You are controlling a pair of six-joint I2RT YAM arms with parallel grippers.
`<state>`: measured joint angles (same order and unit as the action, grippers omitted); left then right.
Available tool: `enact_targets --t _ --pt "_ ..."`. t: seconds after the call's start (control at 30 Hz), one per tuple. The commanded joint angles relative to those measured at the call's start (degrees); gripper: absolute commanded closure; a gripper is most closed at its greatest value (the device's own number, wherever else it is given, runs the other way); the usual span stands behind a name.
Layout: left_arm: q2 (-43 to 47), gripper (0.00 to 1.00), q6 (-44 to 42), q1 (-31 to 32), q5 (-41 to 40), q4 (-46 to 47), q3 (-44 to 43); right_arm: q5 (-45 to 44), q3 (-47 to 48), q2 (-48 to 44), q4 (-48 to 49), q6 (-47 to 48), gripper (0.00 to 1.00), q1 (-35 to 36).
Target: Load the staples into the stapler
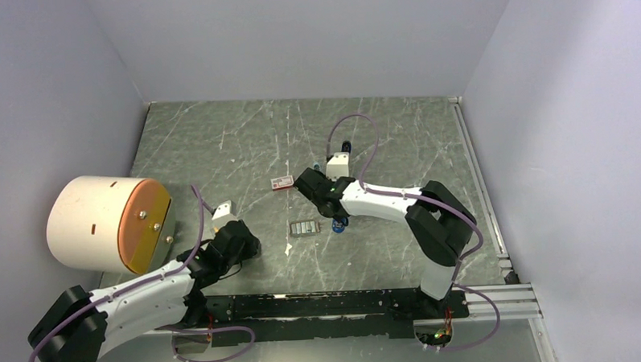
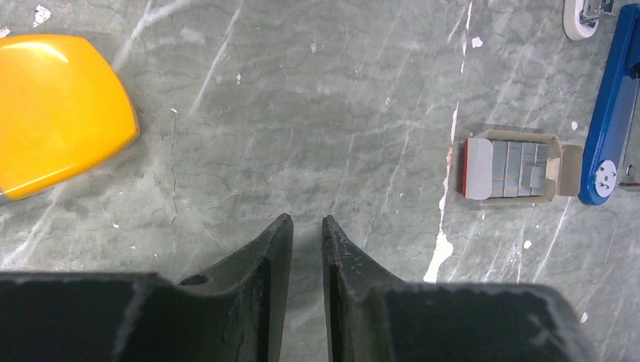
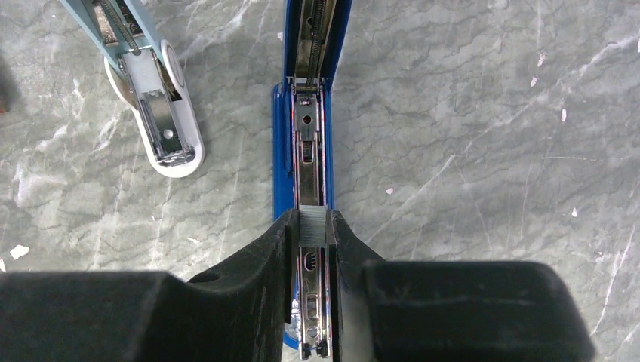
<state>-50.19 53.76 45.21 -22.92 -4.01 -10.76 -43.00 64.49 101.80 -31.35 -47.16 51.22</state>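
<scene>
Right gripper [image 3: 312, 220] clamped on a short grey ribbed strip of staples [image 3: 314, 226], one fingertip on either side; the strip sits directly over the bare metal channel of the slim bright-blue stapler [image 3: 280, 158], in line with it; cannot tell whether it is seated in the channel or just above it. The stapler lies open on the grey marbled bench [image 3: 468, 151]; its blue cover is swung away at the far end, spring showing. Just beside it, on the left of the wrist view, a shorter pale blue-grey stapling piece [image 3: 162, 113], also open.

Left gripper [image 2: 307, 225] low over the bench, well apart from the work; fingers all but together, a thin slit between them, nothing in it. Ahead of it, more flat grey staples [image 2: 515, 167] in a small cardboard tray [image 2: 570, 160], just beside the stapler's end; a glossy orange-yellow block [image 2: 56, 113] off to the other side.

Judgement: past the middle; stapler opened, one strip lifted and brought to the channel; left to do: seat the strip fully, let go, shut the cover.
</scene>
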Motion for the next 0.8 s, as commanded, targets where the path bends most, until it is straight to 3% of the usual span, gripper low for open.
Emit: enact_targets --t 0.0,0.77 --pt "-0.60 0.73 -0.93 -0.31 0.05 -0.05 -1.10 0.00 -1.30 -1.69 2.00 -1.01 0.78 -0.78" --pt "-0.87 0.73 -0.74 -0.33 0.21 -0.30 -1.01 3.47 -2.60 -0.46 3.42 -0.57 0.77 -2.49"
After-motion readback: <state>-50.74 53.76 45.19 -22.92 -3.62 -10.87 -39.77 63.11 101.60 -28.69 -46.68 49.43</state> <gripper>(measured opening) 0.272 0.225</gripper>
